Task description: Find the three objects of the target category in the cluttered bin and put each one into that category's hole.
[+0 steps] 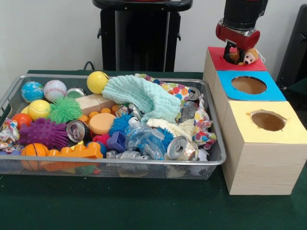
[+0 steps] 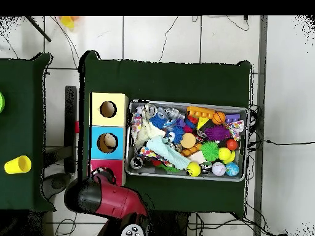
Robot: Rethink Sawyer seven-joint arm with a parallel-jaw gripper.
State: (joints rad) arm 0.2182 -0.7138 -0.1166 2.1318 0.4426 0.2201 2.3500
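Green felt covers the table where a wire mesh bin sits beside a row of three wooden boxes, topped red, blue and yellow, each with a round hole. Above the red box the gripper hangs with a small plush animal, tan and white, pinched between its closed-in jaws, right over or just at the red hole, which the gripper itself hides in the front view. From overhead, the arm covers that corner and only part of the red top shows.

Trouble could come at the release: the toy appears to sit toward one side of the gripper, so if it is off-centre over the opening it may catch on the rim and rest on the red top rather than drop through. Its thin cord might also snag on a finger.

The bin is heaped: a mint knitted cloth on top, a yellow ball, a baseball, a globe ball, spiky green and purple balls, drink cans, crumpled plastic and polka-dot fabric. Something tan shows down the blue box's hole in the overhead view; the yellow hole looks empty.
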